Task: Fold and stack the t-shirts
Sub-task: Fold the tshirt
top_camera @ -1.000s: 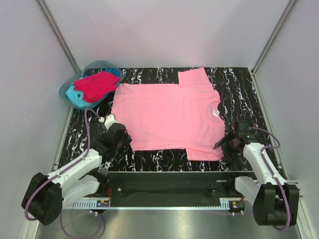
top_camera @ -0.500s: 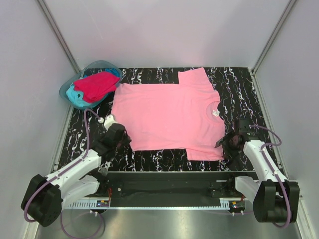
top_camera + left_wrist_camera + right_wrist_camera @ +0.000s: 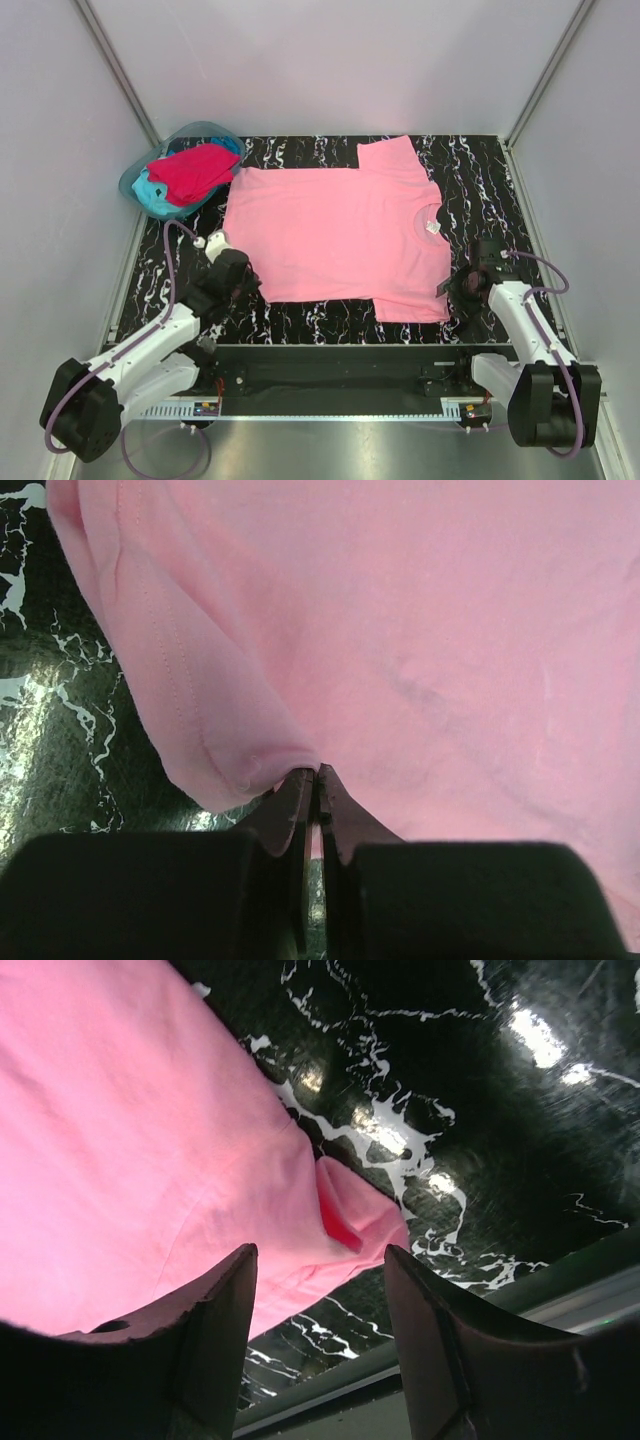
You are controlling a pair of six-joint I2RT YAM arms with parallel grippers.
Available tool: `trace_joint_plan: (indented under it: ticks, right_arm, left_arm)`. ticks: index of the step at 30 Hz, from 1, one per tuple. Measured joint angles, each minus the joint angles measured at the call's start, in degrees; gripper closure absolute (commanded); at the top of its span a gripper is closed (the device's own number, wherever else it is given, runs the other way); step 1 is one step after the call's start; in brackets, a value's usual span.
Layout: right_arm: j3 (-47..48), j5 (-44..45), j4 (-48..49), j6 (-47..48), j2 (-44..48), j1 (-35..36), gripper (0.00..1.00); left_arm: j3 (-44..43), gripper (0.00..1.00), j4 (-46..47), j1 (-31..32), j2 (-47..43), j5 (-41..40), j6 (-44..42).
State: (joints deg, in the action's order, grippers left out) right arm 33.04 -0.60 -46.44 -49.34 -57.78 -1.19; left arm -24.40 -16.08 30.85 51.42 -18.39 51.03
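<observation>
The light pink t-shirt (image 3: 335, 235) lies spread flat on the black marbled table (image 3: 480, 170), collar to the right. My left gripper (image 3: 252, 288) is at its near left hem corner. In the left wrist view the gripper (image 3: 317, 772) is shut on a bunched fold of the pink cloth (image 3: 400, 630). My right gripper (image 3: 452, 291) is open at the near right sleeve. In the right wrist view its fingers (image 3: 318, 1250) stand wide apart over the sleeve corner (image 3: 360, 1215), holding nothing. The crimson red tee (image 3: 195, 170) and the turquoise tee (image 3: 150, 197) lie crumpled in the tub.
The translucent blue-green tub (image 3: 205, 128) stands at the far left corner of the table. White walls close in the left, back and right sides. A metal rail (image 3: 330, 352) runs along the table's near edge, just on the near side of both grippers.
My left wrist has shifted slightly up and left at the hem corner. My right gripper has edged slightly right. The pink t-shirt lies as before.
</observation>
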Motion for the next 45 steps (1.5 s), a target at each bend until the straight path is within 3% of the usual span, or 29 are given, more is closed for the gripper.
trace_joint_plan:
  ticks: [6, 16, 19, 20, 23, 30, 38, 45]
  right_arm:
    - [1.5, 3.2, 0.3, -0.2, -3.0, 0.0, 0.39]
    - [0.6, 0.3, 5.9, 0.0, -9.7, 0.0, 0.44]
    - [0.3, -1.0, 6.8, 0.1, -10.0, 0.0, 0.55]
    - [0.2, -1.6, 7.3, 0.1, -10.1, 0.0, 0.72]
    - [0.2, -2.5, 8.4, 0.1, -10.1, 0.0, 0.99]
    - [0.0, -3.0, 8.8, -0.4, -8.5, 0.0, 1.00]
    - [1.7, 0.7, 3.7, -0.5, 3.7, 0.0, 1.00]
    - [4.7, 1.2, 3.1, -0.4, 2.8, 0.0, 1.00]
  left_arm:
    - [0.0, 0.94, -1.1, 0.0, -0.5, -0.1, 0.0]
    - [0.0, 0.94, -1.8, 0.0, -1.6, -0.4, 0.0]
    - [0.0, 0.94, -2.0, 0.0, -1.7, -0.5, 0.0]
    - [0.0, 0.94, -2.3, 0.0, -2.0, -0.6, 0.0]
    - [0.0, 0.94, -2.6, 0.0, -2.5, -0.9, 0.0]
    - [0.0, 0.95, -3.9, 0.0, -2.6, -1.2, 0.0]
    - [0.0, 0.97, -4.1, 0.0, -2.9, -1.2, 0.0]
    - [-2.7, 0.98, -6.6, 0.0, -4.6, -1.8, 0.0]
